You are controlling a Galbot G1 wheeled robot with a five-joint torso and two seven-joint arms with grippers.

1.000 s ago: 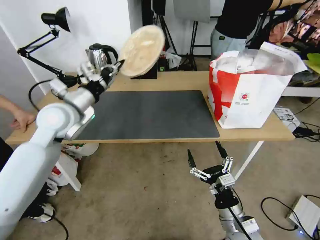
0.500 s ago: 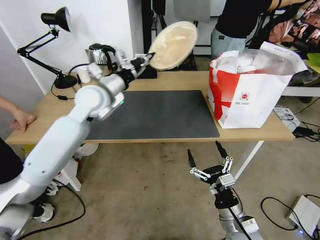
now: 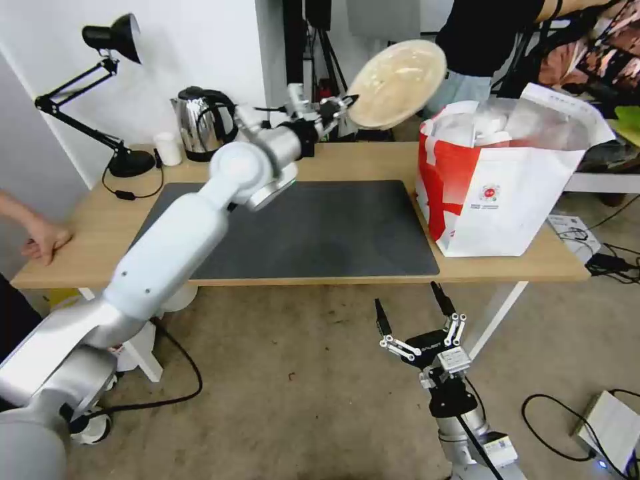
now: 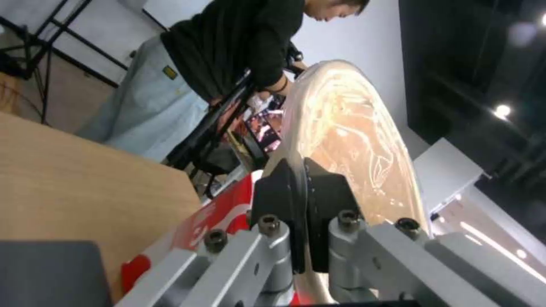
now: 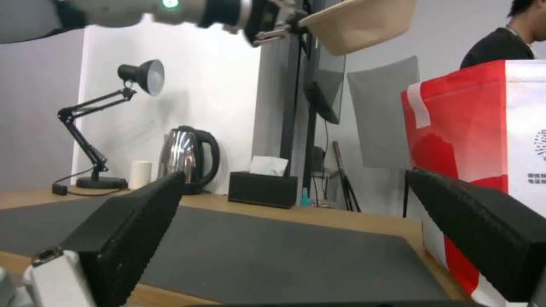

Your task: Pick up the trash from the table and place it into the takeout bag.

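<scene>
My left gripper is shut on the rim of the beige shallow paper bowl, a piece of the trash, and holds it tilted in the air above the table's back edge. The bowl hangs just left of the takeout bag, a boxy white bag with a red side standing open at the table's right end. The left wrist view shows the black pads pinching the bowl edge, with the red bag below. My right gripper hangs open in front of the table's front edge, and its view shows the bowl overhead.
A dark grey mat covers the table's middle. A steel kettle, a small white cup and a black desk lamp stand at the back left; a black tissue box sits behind. A person's hand rests on the left edge.
My left arm has swung to the right with the paper bowl, from beside the kettle to next to the takeout bag's left rim. The right arm has stayed still.
</scene>
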